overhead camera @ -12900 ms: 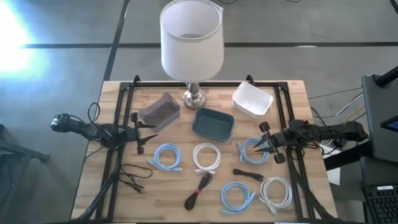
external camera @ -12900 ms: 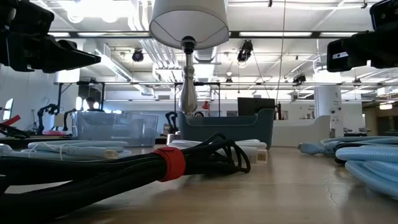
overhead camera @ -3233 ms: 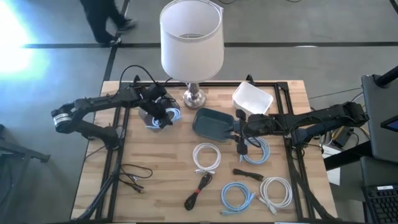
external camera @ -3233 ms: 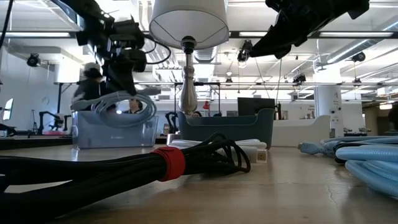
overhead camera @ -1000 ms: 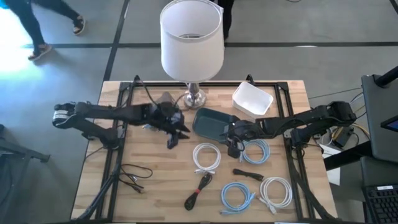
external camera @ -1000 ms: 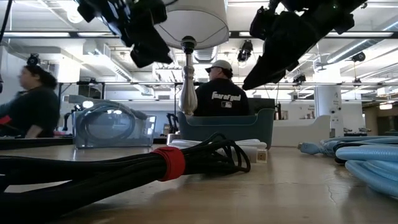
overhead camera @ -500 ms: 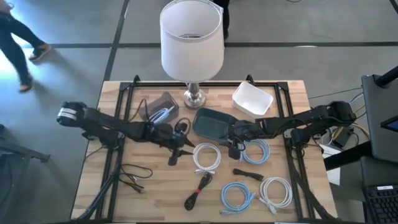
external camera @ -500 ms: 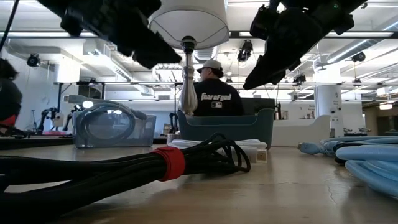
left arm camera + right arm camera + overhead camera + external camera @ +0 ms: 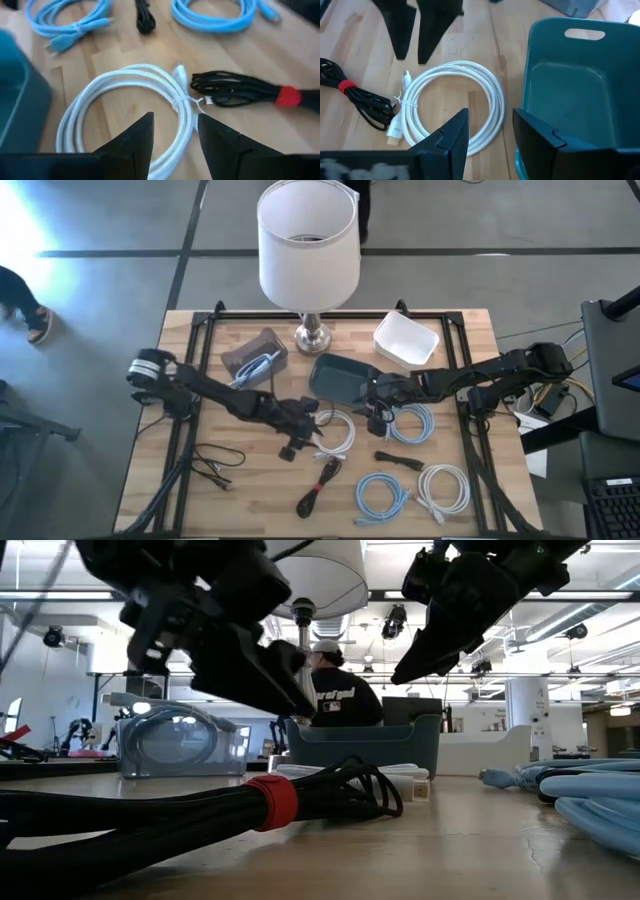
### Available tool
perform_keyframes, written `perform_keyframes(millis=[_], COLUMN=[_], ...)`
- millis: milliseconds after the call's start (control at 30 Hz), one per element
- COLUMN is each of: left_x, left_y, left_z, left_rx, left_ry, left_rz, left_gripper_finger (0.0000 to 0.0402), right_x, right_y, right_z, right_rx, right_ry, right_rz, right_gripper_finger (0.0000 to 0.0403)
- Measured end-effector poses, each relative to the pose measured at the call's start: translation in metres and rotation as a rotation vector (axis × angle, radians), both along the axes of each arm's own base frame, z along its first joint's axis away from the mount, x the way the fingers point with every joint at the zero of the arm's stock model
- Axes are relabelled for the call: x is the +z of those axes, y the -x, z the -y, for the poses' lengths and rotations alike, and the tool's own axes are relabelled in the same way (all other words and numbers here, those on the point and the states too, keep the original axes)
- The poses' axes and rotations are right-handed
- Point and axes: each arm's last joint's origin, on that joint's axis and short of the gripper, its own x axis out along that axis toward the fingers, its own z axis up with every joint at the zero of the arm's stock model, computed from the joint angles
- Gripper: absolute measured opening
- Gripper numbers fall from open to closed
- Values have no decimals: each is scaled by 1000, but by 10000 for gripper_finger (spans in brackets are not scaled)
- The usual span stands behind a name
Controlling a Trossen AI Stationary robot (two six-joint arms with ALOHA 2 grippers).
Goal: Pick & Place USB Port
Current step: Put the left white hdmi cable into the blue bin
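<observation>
The left end effector (image 9: 297, 442) hung above the wooden slatted tabletop (image 9: 250, 490), just beside the coiled white cable (image 9: 333, 432) at the tabletop's middle; its two dark fingers (image 9: 132, 142) stood apart with nothing between them, and in the left wrist view the white coil lay directly past them. The right end effector (image 9: 374, 418) hovered at the near edge of the dark teal rectangular plastic bin (image 9: 343, 378), between that bin and a light blue coiled cable (image 9: 412, 421); its fingers (image 9: 447, 137) were likewise parted and held nothing. A black bundled cable with a red band (image 9: 320, 486) lay on the tabletop just in front of the white coil, nearly touching its plug end in the wrist views. Another light blue coil (image 9: 383, 497) and a second white coil (image 9: 444, 488) lay towards the front right, with a short black cable piece (image 9: 397, 459) between them and the middle. A clear grey plastic bin (image 9: 256, 356) holding a light blue coiled cable (image 9: 261, 363) stood behind the left arm, beside the chrome base (image 9: 313, 336) of a white-shaded lamp (image 9: 308, 242). A white square tub (image 9: 406, 341) stood at the back right. A person in a dark shirt (image 9: 338, 695) showed behind the tabletop in the low view.
</observation>
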Motion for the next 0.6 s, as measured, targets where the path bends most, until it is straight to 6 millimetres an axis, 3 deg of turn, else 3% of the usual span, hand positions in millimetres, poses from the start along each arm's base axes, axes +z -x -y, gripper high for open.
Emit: perform_keyframes(millis=[367,600], left_x=[-34,-43], left_y=[-22,-22], left_z=[3,3], left_rx=[-34,-34], left_ry=[-121,-126], left_rz=[-162,-210], left_gripper_finger=[197,174], right_x=[0,0], right_y=[0,0], right_z=[0,0], right_rx=[-1,-1], right_ry=[0,1], right_rz=[0,0], right_gripper_finger=[138,146])
